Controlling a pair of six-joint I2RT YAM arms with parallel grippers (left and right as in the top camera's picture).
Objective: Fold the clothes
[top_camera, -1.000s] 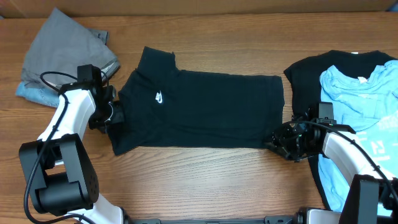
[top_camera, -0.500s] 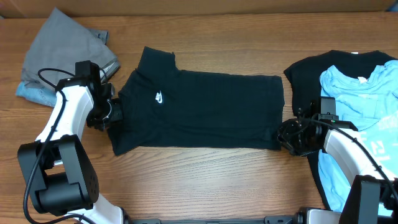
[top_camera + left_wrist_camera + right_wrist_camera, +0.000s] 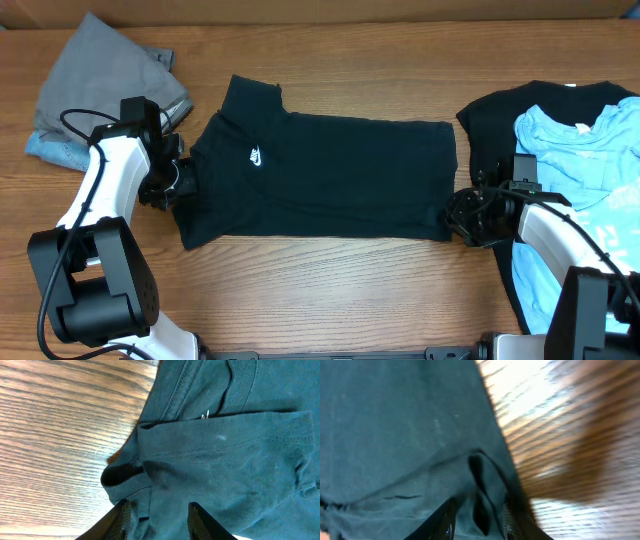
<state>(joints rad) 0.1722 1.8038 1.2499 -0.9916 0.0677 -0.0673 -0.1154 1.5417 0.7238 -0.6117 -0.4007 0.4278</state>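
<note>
A black T-shirt (image 3: 330, 175) with a small white logo lies flat across the table's middle, collar to the left. My left gripper (image 3: 172, 186) is at the shirt's left sleeve; in the left wrist view its fingers (image 3: 157, 520) are part open above the sleeve fabric (image 3: 210, 455). My right gripper (image 3: 462, 216) is at the shirt's lower right hem corner; in the right wrist view its fingers (image 3: 479, 520) close on a raised fold of the hem (image 3: 420, 435).
A grey folded garment (image 3: 105, 85) over a blue one lies at the back left. A light blue shirt (image 3: 590, 190) lies on another black shirt (image 3: 500, 115) at the right edge. Bare wood table (image 3: 330, 290) runs along the front.
My right gripper moved right and slightly up, the hem corner staying in place. My left gripper rose slightly at the sleeve.
</note>
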